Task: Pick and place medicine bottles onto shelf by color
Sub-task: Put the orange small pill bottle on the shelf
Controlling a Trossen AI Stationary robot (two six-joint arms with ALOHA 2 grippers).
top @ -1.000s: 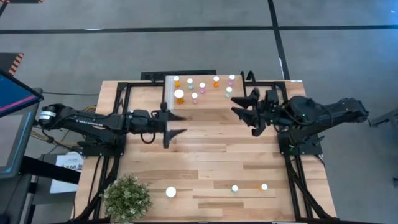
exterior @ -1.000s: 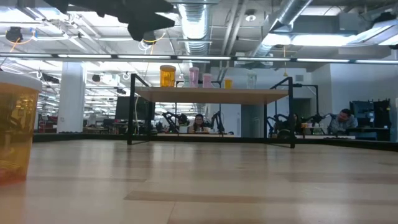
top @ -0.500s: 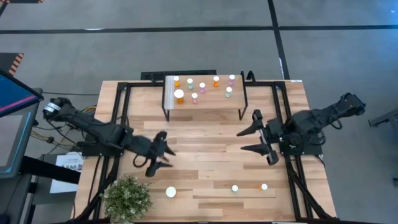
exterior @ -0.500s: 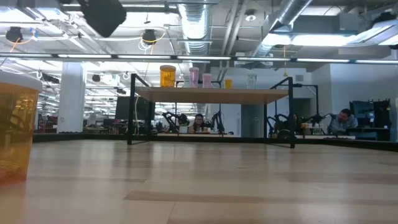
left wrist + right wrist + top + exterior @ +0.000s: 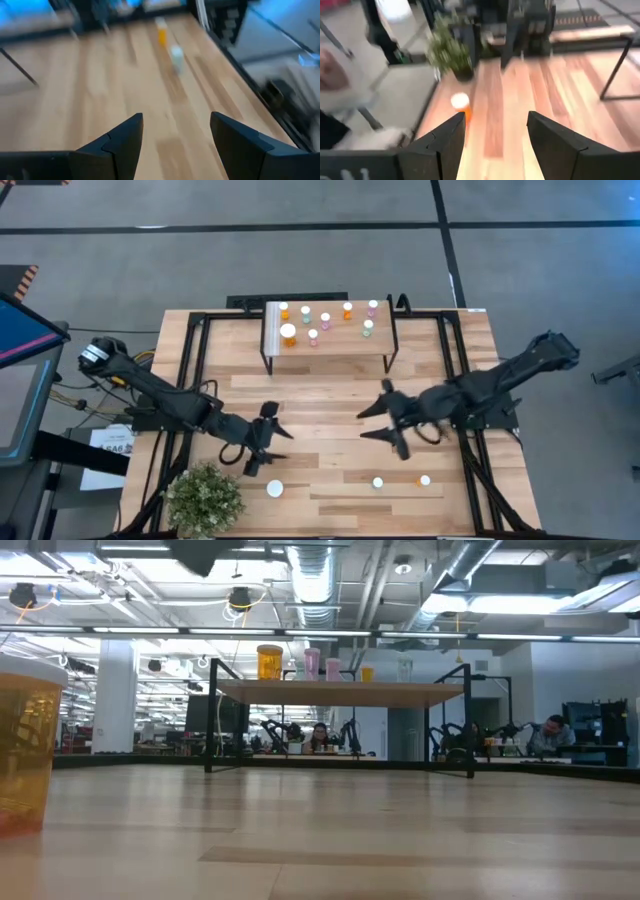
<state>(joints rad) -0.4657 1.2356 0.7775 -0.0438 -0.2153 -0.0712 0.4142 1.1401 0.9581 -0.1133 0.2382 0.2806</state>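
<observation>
Both pincers empty, part open over the tabletop (image 5: 330, 405).
Left pincer (image 5: 272, 439) near large orange bottle (image 5: 275, 489); right pincer (image 5: 377, 423) mid-table.

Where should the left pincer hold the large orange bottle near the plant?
Probably around its round body, below the white cap, coming from above: the large orange bottle stands upright on the table, and the open left pincer hovers beside it.

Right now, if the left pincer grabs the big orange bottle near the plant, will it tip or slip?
The big orange bottle stands upright and looks squat, so probably stable. Its round, smooth-looking body may slip or roll if knocked over. The left pincer is open nearby.
</observation>
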